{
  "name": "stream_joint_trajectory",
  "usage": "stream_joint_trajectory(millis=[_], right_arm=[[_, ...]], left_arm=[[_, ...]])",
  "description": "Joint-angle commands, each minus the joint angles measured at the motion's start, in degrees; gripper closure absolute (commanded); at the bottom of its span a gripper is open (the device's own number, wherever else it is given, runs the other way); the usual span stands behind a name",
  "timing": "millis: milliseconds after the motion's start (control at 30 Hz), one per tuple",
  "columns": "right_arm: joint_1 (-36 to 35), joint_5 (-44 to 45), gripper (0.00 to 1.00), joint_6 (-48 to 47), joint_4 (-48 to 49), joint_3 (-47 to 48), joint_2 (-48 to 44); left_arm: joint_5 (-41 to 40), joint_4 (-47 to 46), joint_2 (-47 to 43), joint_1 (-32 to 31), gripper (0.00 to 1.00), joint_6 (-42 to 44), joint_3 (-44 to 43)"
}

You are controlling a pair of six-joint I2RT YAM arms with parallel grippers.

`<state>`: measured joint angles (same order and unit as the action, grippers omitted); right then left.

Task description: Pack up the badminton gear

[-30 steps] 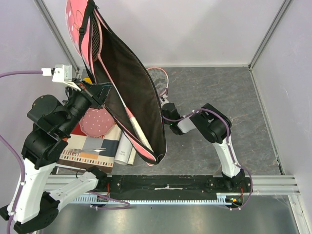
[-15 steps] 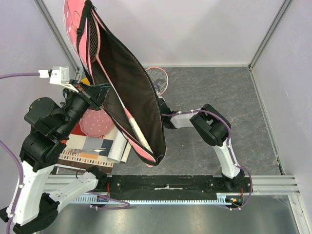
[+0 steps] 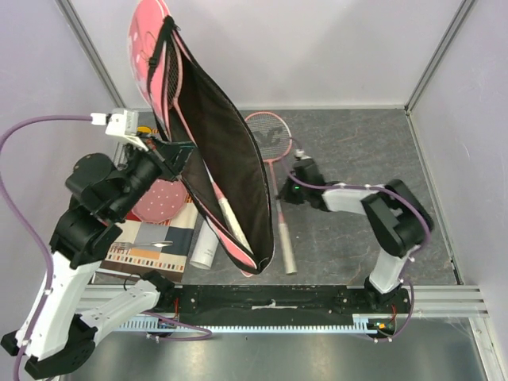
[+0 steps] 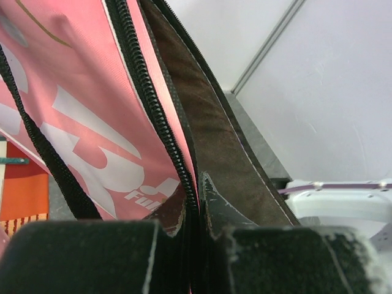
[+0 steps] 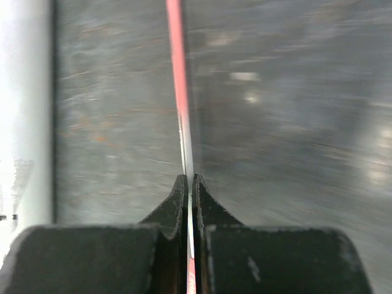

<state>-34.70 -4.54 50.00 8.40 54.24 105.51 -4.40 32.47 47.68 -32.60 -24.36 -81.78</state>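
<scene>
looks like we're on the second racket here. the left gripper (image 3: pixel 176 151) is clamped on the zip edge of the pink bag (image 3: pixel 218 151) and holds it up off the worktop (image 3: pixel 357 143), with the mouth gaping toward the right of the frame. the bag's long axis slants from the upper left down to lower centre. one racket (image 3: pixel 228 216) is already inside, white handle at the low end.

the right gripper (image 3: pixel 282 192) is pinched shut on the thin shaft of the other racket (image 3: pixel 270 136), which lies flat on the worktop just right of the bag. that racket runs nearly straight up and down the frame, head toward the back wall at upper centre and white handle pointing down toward the arm bases.

my guess for the next move: lift it by the shaft, tilt it to match the bag's slant, and feed it handle-first through the opening without snagging the strings on the zip. the white tube (image 3: pixel 204 248) lies under the bag at lower left, not packed yet.
</scene>
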Motion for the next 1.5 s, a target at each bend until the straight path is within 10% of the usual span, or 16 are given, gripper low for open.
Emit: stream_joint_trajectory(millis=[0, 100, 267, 800, 900, 1167, 1467], right_arm=[[8.6, 0.4, 1.00, -13.1, -8.1, -9.1, -8.8], [10.8, 0.5, 1.00, -19.3, -13.7, -9.6, -11.4], [10.8, 3.2, 0.64, -25.6, -16.2, -8.6, -14.3], [2.4, 24.0, 0.69, -20.0, -28.3, 4.7, -2.5], [2.7, 23.3, 0.99, -19.2, -26.8, 4.4, -1.3], [7.9, 23.1, 1.00, -16.2, -20.7, -6.8, -17.1], [11.0, 24.7, 1.00, -14.8, -35.9, -7.1, -36.3]], left_arm=[[5.5, -9.4, 2.7, -0.1, 0.98, 0.6, 2.0], [9.5, -12.0, 5.0, -0.1, 0.98, 0.9, 4.1], [14.3, -15.3, 7.3, -0.2, 0.98, 1.6, 7.7], [9.9, -16.3, -1.0, -0.1, 0.98, 2.0, 20.4], [9.9, -15.4, -0.6, -0.1, 0.98, 2.2, 19.7], [11.3, -16.6, 6.4, -0.1, 0.98, 4.4, 18.3], [14.8, -27.4, 22.0, -0.3, 0.98, 6.1, 15.1]])
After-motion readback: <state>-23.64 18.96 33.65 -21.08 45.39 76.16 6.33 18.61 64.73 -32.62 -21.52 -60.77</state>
